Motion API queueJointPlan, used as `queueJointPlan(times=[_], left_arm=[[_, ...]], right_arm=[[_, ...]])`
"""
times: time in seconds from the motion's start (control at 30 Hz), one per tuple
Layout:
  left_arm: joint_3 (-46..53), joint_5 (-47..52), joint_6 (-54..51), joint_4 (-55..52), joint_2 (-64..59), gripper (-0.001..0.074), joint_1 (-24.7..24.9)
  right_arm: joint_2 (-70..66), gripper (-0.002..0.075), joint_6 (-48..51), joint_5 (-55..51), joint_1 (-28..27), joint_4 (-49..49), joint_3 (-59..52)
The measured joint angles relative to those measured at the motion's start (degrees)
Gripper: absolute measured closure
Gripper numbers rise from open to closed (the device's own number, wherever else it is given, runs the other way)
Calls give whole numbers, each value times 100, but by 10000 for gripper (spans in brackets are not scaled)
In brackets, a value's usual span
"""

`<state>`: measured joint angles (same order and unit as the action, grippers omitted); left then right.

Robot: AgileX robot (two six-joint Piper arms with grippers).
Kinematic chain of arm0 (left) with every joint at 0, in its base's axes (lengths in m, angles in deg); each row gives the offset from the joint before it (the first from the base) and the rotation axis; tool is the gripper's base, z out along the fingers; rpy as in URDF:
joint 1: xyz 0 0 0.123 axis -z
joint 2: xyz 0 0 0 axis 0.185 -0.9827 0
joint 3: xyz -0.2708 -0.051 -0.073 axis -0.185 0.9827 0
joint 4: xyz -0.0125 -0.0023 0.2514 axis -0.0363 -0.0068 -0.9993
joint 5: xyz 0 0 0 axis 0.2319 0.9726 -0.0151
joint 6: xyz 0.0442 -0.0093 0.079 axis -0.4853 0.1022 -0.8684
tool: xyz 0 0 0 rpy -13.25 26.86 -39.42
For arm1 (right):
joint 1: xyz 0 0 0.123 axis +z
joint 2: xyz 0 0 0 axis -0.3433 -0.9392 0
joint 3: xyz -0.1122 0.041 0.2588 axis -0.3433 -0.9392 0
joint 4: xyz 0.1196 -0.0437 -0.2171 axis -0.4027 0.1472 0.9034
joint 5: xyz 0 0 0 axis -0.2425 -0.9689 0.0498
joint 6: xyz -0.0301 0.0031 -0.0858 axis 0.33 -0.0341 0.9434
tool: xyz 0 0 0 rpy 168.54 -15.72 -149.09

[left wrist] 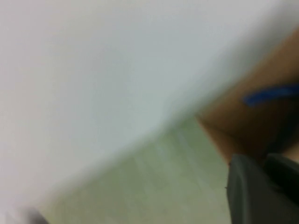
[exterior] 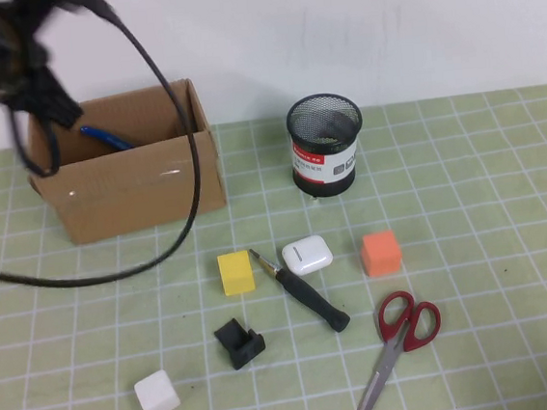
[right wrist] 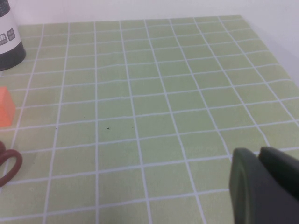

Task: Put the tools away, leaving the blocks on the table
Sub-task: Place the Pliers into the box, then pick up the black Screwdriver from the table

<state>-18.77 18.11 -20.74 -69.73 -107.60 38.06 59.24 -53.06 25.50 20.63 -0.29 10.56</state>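
The scissors (exterior: 395, 343) and screwdriver (exterior: 299, 291) lie near the blocks (exterior: 236, 272), so a grab may knock one. The pliers (exterior: 104, 137) are in the box (exterior: 126, 185). Left gripper (exterior: 45, 101) above it: fingers unclear. Right gripper (right wrist: 264, 186), over bare table (right wrist: 154, 93), is pressed together.

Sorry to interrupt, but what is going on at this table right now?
The robot is tidying tools into the cardboard box. The blue-handled pliers already lie inside, and the left gripper is above the box. The screwdriver and scissors remain on the mat among the blocks. The right gripper is shut over bare mat.
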Motion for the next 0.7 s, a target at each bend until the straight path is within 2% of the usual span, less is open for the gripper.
queueJointPlan(times=[0.1,0.17,0.43,0.7], left_arm=[[178,575,387,838,574,717,0],[503,610,593,1065,1001,727,0],[2530,33,1696,1540,2819,735,8],[3924,-364,2470,1871,4276,736,8]], right_arm=[[0,735,0,0,0,0,0],[0,735,0,0,0,0,0],[0,735,0,0,0,0,0],[0,735,0,0,0,0,0]])
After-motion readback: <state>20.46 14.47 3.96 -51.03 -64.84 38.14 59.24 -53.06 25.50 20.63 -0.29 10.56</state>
